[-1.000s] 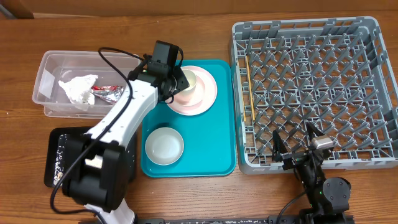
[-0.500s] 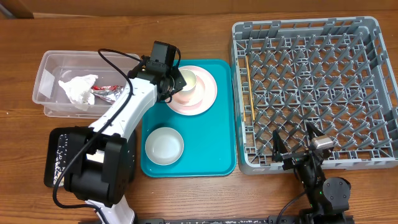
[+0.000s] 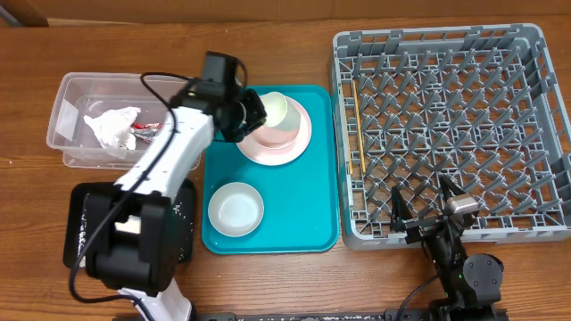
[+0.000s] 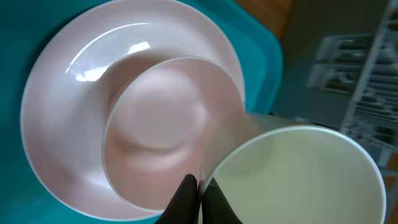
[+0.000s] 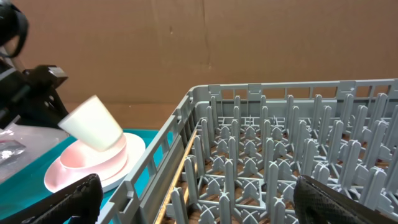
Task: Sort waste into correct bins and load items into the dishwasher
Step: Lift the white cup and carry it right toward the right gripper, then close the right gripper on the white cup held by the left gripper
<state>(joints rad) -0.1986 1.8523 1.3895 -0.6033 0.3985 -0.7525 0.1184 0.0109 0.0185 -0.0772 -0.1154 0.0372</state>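
My left gripper (image 3: 247, 114) is shut on the rim of the small cream cup (image 3: 275, 109) and holds it tilted just above the pale pink bowl (image 3: 278, 135). That bowl sits on the pale pink plate (image 3: 299, 145). In the left wrist view the fingers (image 4: 199, 198) pinch the cup wall (image 4: 298, 177) over the bowl (image 4: 158, 118) and plate (image 4: 50, 106). The white bowl (image 3: 236, 208) stands on the teal tray. The napkin (image 3: 111, 127) and foil wrapper (image 3: 148, 133) lie in the clear tub (image 3: 76, 94). My right gripper (image 3: 437, 223) is open at the front edge of the grey dish rack (image 3: 446, 116).
The teal tray (image 3: 308, 209) holds the dishes. The black tray (image 3: 82, 223), speckled with rice, lies front left, partly under the left arm's base. A thin wooden stick (image 3: 358, 125) lies along the rack's left side. The right wrist view shows the rack's pegs (image 5: 280, 155) and the tilted cup (image 5: 93, 129).
My left gripper has shut on the rim of the cup and shifted a little. The right arm has not moved.
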